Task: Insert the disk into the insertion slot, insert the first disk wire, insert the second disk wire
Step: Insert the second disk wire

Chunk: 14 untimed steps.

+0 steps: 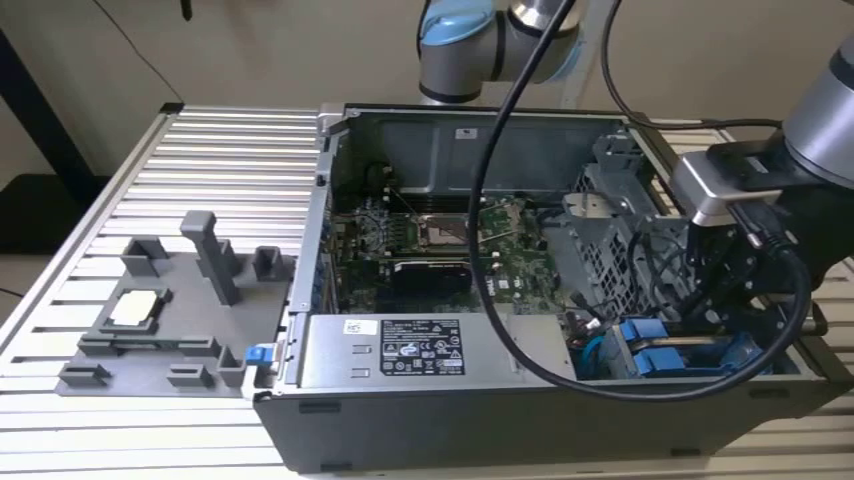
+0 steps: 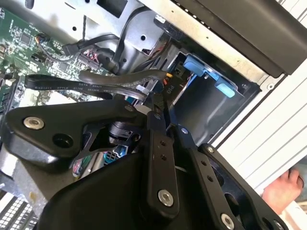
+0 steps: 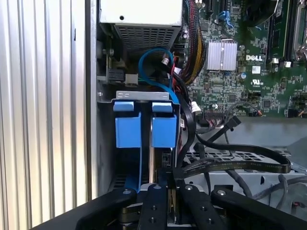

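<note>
Here the gripper (image 3: pixel 169 184) is down in the open computer case (image 1: pixel 441 445), at about 4 o'clock in the exterior view, right over the drive bay (image 1: pixel 667 350). Jaws look close together on a small black cable plug (image 3: pixel 169 165) in the first wrist view; a firm clamp on it can't be confirmed. Just past the fingertips (image 2: pixel 156 112) the disk (image 3: pixel 150 151) sits on edge inside the drive bay, blue carrier tabs (image 3: pixel 164 125) side by side at its end. A thin blue cable (image 3: pixel 156 64) loops beyond the tabs toward the power supply box (image 3: pixel 141 19). Flat black cables (image 2: pixel 72 86) cross between gripper and green motherboard (image 3: pixel 249 72). In the second wrist view a person's hand (image 2: pixel 283 189) rests at the edge, outside the case. Farther off, at 9 o'clock in the exterior view, a grey parts fixture (image 1: pixel 160 320) stands on the slatted surface (image 1: pixel 227 160), right beside the case.
</note>
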Tool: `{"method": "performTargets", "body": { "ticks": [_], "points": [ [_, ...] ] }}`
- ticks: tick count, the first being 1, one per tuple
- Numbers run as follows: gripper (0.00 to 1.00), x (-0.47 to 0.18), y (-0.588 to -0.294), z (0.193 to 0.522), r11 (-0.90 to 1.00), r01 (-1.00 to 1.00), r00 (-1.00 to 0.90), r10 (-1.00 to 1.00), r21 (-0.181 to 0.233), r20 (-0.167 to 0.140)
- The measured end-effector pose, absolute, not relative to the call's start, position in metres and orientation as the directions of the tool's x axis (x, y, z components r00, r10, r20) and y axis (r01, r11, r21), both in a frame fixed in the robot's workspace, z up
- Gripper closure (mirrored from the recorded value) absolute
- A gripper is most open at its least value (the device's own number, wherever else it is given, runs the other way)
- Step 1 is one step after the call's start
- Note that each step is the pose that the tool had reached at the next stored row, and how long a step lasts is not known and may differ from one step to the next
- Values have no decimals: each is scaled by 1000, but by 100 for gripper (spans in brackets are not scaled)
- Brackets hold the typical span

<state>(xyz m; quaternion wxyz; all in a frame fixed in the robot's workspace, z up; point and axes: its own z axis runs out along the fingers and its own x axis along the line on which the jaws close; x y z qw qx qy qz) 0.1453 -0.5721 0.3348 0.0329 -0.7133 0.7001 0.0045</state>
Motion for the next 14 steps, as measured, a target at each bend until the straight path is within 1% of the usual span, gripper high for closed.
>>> {"method": "performTargets", "body": {
  "ticks": [7,9,10,14],
  "points": [
    [84,145,-572,332,-18,-999,20,-998,-41,-54],
    [82,146,-572,330,-18,-999,20,-998,-41,-56],
    [77,146,-572,331,-18,-999,20,-998,-41,-55],
    [77,145,-573,343,-17,-999,19,-998,-35,-57]
  ]
}}
